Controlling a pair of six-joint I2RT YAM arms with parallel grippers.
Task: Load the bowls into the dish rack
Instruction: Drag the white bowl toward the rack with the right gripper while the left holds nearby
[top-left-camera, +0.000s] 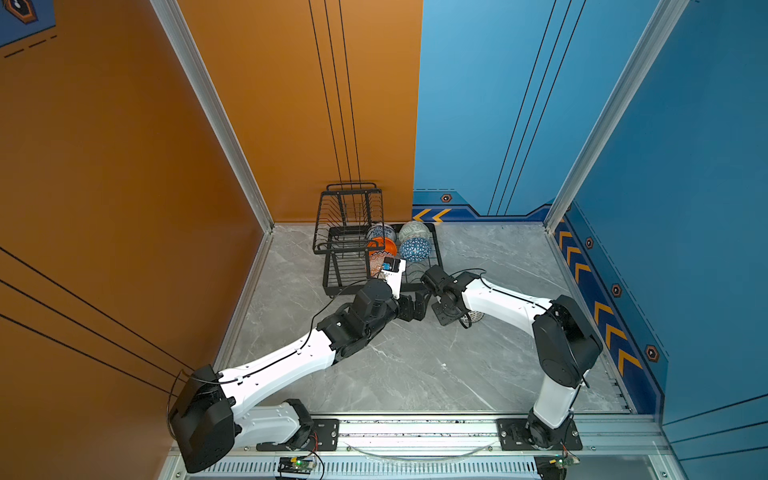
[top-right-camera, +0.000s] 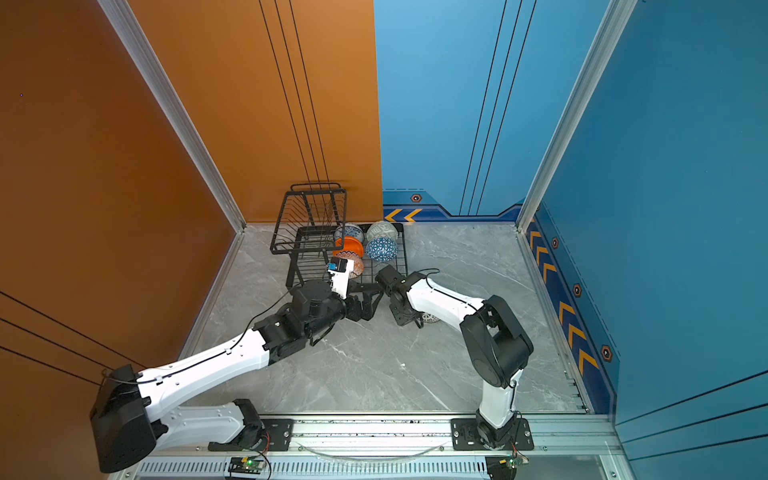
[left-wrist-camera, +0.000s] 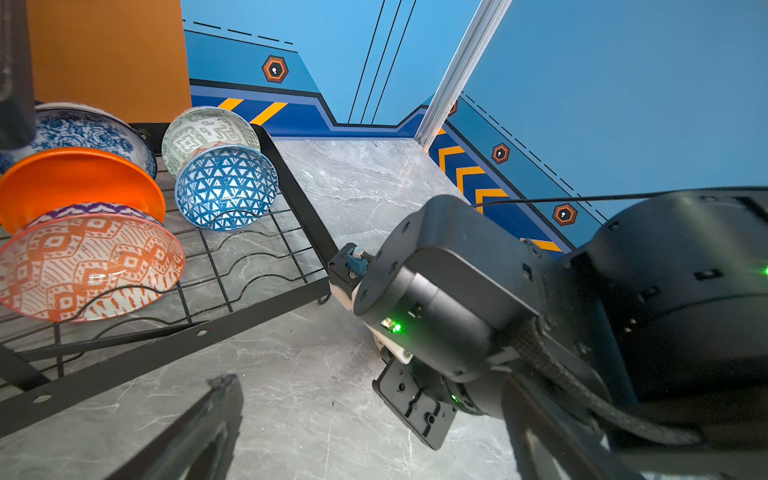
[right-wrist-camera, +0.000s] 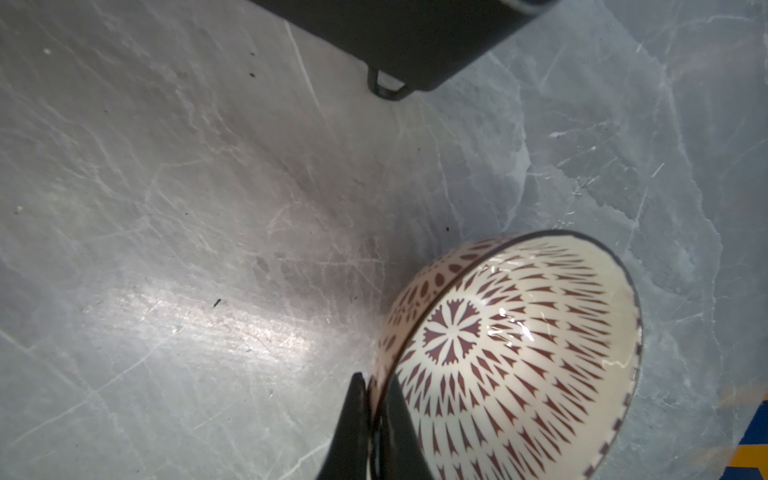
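right hand (right-wrist-camera: 374, 380) clamps white bowl (right-wrist-camera: 519, 353) rim | left hand (top-left-camera: 415, 305) splayed | near rack (left-wrist-camera: 298, 195) edge

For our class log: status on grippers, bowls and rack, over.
Left gripper open, empty. Right gripper shut on brown-patterned bowl rim. Five bowls in dish rack. Left gripper close, may crowd approach.

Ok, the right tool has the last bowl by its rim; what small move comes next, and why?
Probably open the right tool and let go of the white bowl, to grip it again. The right tool is shut on its rim, the bowl is tilted and low by the table, and the rack has a front bar raised off the table, with free slots behind it.
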